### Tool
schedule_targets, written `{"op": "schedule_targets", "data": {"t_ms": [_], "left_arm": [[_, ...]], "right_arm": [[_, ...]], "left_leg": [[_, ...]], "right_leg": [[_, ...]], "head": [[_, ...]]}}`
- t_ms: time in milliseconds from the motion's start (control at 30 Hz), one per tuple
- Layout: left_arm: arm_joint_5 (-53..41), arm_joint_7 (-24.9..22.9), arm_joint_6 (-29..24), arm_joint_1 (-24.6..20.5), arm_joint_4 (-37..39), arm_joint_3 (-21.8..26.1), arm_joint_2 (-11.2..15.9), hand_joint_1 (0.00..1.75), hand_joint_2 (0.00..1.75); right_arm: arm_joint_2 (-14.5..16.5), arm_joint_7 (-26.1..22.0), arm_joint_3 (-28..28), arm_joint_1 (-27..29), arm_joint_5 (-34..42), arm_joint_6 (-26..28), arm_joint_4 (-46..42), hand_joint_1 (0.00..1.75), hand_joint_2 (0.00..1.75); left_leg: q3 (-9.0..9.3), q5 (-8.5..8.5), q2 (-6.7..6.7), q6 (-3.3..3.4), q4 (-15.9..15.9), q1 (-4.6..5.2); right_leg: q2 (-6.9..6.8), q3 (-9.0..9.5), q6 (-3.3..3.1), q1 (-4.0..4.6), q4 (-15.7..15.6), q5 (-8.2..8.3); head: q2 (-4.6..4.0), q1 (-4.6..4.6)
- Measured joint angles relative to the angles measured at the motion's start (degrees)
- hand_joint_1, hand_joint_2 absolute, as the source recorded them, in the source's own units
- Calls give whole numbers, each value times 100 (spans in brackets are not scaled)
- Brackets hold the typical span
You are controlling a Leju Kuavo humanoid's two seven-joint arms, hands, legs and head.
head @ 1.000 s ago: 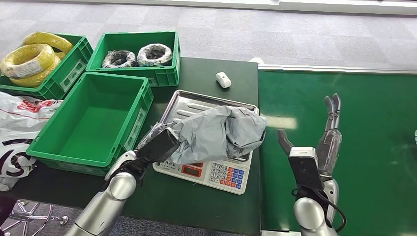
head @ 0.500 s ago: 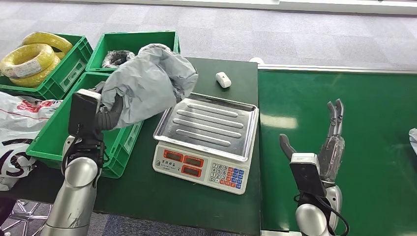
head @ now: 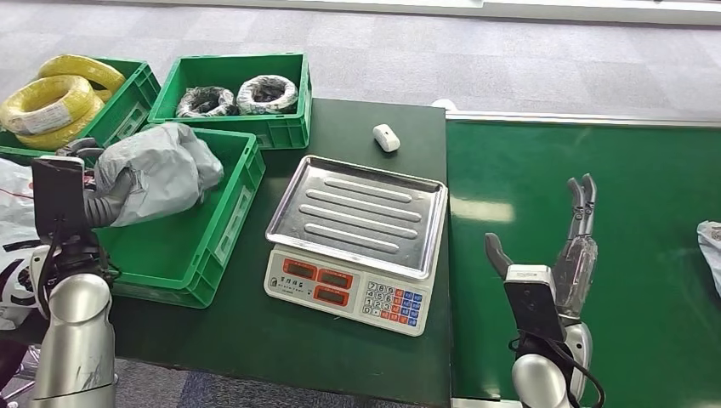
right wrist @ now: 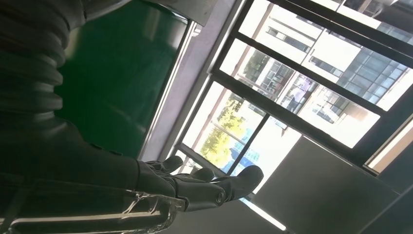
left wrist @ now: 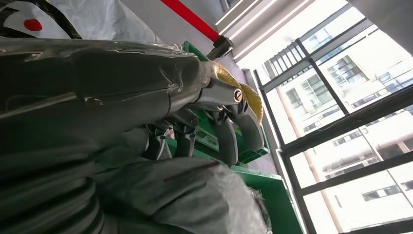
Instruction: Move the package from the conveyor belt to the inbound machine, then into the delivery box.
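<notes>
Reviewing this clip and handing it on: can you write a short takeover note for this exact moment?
Left hand is open, releasing the grey package into the near green crate, the delivery box.
Right hand is open, fingers straight, above the green conveyor belt.
Scale tray is bare, so weighing looks done.
Another package shows at the belt's right edge.

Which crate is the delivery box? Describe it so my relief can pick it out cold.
Start at the scale on the dark table. Three green crates sit to its left; the delivery box is the nearest one, right beside the scale. Unlike the two behind, which hold wire coils, it has the grey package being released into it by the left hand.
</notes>
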State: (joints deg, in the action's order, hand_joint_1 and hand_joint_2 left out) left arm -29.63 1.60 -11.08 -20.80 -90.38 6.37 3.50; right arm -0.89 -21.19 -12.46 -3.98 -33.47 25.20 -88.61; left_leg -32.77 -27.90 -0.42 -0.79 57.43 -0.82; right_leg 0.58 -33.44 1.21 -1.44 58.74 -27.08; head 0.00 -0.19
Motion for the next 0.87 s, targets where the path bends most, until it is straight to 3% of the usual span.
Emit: {"op": "schedule_targets", "data": {"t_ms": [233, 400, 700, 867], "left_arm": [[-365, -106, -28, 151, 194, 202, 167, 0, 175], [163, 654, -315, 277, 215, 244, 192, 0, 175], [311, 803, -391, 375, 124, 244, 161, 0, 175], [1218, 1895, -455, 627, -328, 217, 88, 0, 175]], "right_arm": [[22, 161, -1, 22, -99, -84, -46, 0, 175], [21, 215, 16, 154, -110, -99, -173, 0, 175], [19, 217, 22, 272, -84, -120, -285, 0, 175], [2, 217, 68, 456, 432, -681, -377, 0, 175]], "left_leg": [[0, 0, -1, 0, 0, 0], [0, 0, -3, 0, 0, 0], [1, 0, -3, 0, 0, 0], [1, -1, -1, 0, 0, 0]], "right_leg": [[0, 0, 0, 0, -1, 0], [-1, 1, 0, 0, -1, 0], [-1, 1, 0, 0, -1, 0], [0, 1, 0, 0, -1, -1]], "head": [[0, 0], [0, 1], [0, 0], [0, 0]]}}
